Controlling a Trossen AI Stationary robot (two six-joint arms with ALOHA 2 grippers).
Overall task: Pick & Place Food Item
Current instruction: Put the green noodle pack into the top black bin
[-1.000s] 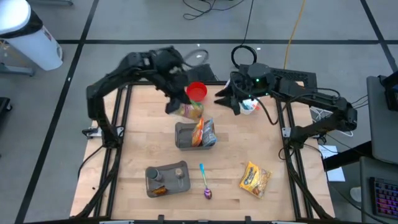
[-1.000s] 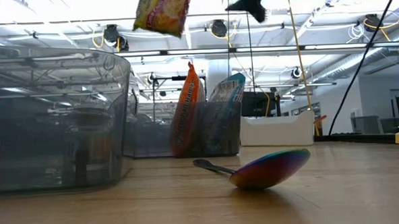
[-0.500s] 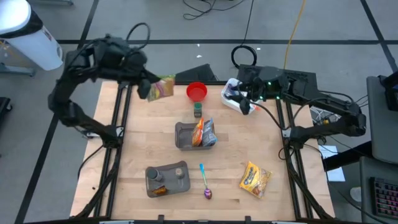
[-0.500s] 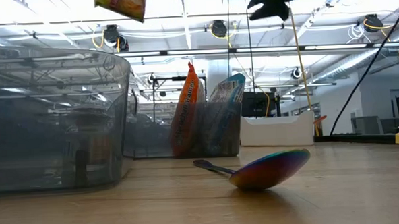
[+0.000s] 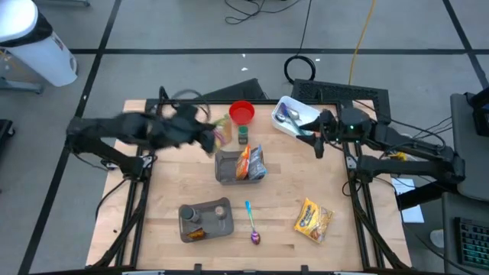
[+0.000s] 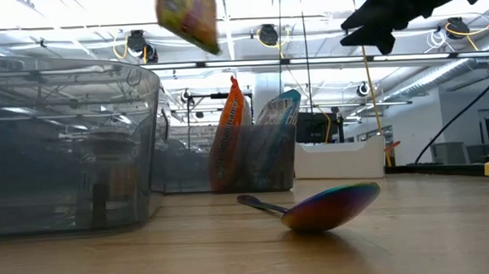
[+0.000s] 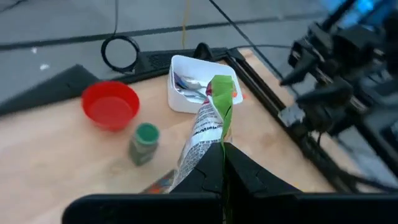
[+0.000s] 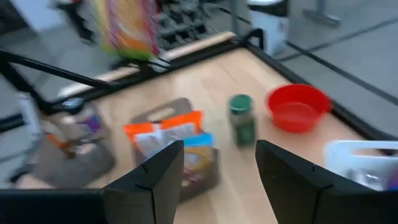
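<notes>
Midway, it seems: the left gripper (image 7: 222, 163) pinches a snack packet (image 5: 221, 131) in the air beside the grey bin (image 5: 225, 169), which already holds two packets. Another yellow packet (image 5: 313, 219) lies on the table. The right gripper (image 8: 217, 177) waits, fingers spread, near the white tray (image 5: 294, 116).

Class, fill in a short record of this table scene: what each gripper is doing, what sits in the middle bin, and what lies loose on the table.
left gripper: shut on snack packet, held above the table
right gripper: open, empty, near white tray
middle bin: two packets standing inside
loose items: spoon, yellow packet, red bowl, green-lidded jar
</notes>
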